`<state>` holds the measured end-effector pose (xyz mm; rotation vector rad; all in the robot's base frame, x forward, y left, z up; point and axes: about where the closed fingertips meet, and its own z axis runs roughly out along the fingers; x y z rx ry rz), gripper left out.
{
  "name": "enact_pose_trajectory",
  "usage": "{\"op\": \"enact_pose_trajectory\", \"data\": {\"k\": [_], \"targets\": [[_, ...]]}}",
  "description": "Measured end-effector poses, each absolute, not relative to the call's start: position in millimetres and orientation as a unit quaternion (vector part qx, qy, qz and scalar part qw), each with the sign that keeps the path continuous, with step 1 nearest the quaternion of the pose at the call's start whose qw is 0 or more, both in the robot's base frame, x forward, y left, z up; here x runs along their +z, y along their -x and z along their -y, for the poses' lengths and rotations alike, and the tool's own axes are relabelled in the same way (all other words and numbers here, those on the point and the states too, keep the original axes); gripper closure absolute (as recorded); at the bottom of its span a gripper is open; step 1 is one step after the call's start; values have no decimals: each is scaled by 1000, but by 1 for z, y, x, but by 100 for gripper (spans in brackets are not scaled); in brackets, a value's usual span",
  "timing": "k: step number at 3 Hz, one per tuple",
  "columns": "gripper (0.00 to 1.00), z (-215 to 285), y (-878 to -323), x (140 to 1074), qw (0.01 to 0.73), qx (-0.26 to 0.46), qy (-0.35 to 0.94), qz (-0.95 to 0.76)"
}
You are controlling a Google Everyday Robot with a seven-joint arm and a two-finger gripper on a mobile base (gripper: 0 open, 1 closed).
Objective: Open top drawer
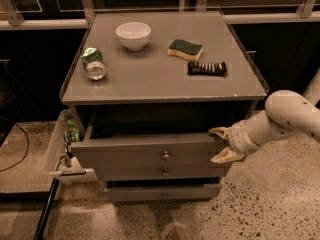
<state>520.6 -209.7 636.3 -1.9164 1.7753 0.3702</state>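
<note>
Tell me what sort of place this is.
Probably an office break area or test kitchen: a grey cabinet with bowl, sponge and can on top, speckled floor. The gripper is at the right end of the top drawer.

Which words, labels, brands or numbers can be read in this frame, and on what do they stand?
No text reads legibly here.
Green can, lying on its side on the cabinet top: print too blurred to read.
Dark snack wrapper: markings too blurred to read.
Top drawer, pulled out: no lettering.
Gripper, open at the drawer's right end: no markings visible.
</note>
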Motion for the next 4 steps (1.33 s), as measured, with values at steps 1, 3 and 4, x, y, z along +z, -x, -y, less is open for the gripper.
{"op": "enact_pose_trajectory", "data": {"k": [1, 3, 4], "targets": [[84, 210, -522, 641, 249, 136, 703, -652], [84, 208, -515, 641, 248, 145, 704, -650], [60, 208, -515, 641, 248, 145, 704, -650]]}}
